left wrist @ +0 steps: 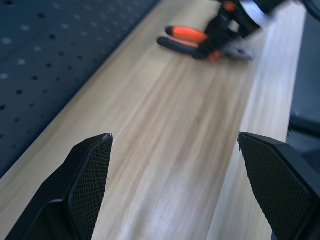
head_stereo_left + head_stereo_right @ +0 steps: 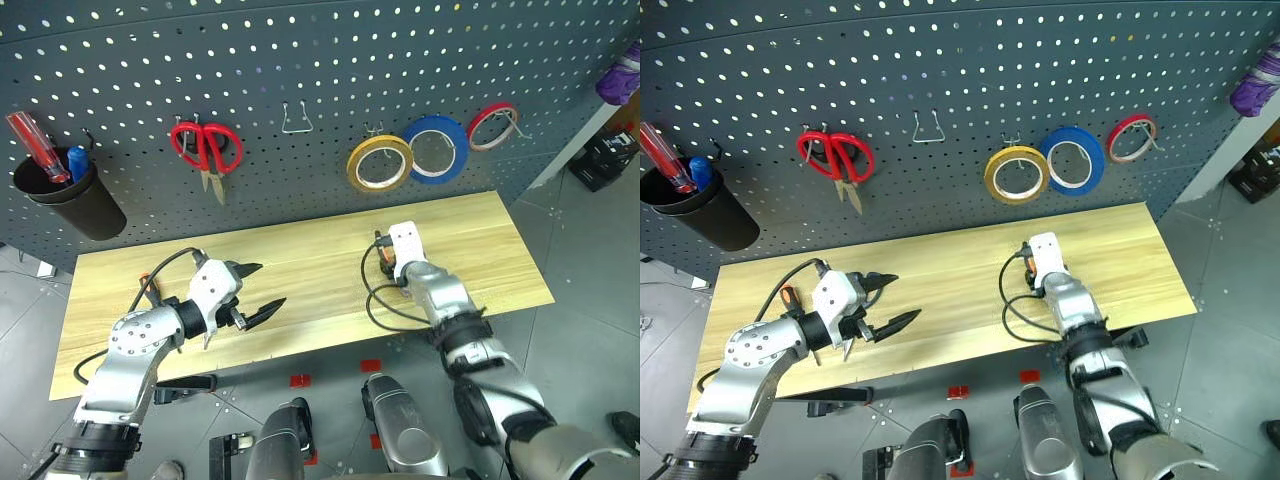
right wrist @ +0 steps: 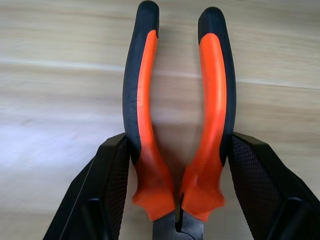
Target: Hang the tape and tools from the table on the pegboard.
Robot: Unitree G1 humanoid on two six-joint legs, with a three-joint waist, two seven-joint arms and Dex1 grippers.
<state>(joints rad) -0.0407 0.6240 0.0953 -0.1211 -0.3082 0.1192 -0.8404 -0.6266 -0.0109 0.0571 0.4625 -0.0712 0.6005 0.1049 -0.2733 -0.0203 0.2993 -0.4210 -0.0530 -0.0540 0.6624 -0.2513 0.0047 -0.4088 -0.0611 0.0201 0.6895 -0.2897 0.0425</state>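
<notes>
Orange-and-black-handled pliers (image 3: 145, 100) lie flat on the table (image 2: 300, 250) right of the middle. My right gripper (image 3: 177, 145) straddles them, its two black fingers (image 3: 107, 190) pressed against the outer sides of both handles near the pivot. The pliers (image 1: 192, 40) also appear in the left wrist view. My left gripper (image 2: 270, 284) hovers open and empty over the table's left half. The yellowish tape (image 2: 380, 163) hangs on the pegboard (image 2: 320, 60). A small orange-and-black handle (image 2: 788, 297) peeks out behind my left forearm.
On the pegboard hang red-handled scissors (image 2: 206, 148), a blue roll (image 2: 436, 148) and a red roll (image 2: 492, 126). An unused hook (image 2: 296, 120) is between the scissors and the tape. A black cup (image 2: 66, 195) with a red screwdriver is at the far left.
</notes>
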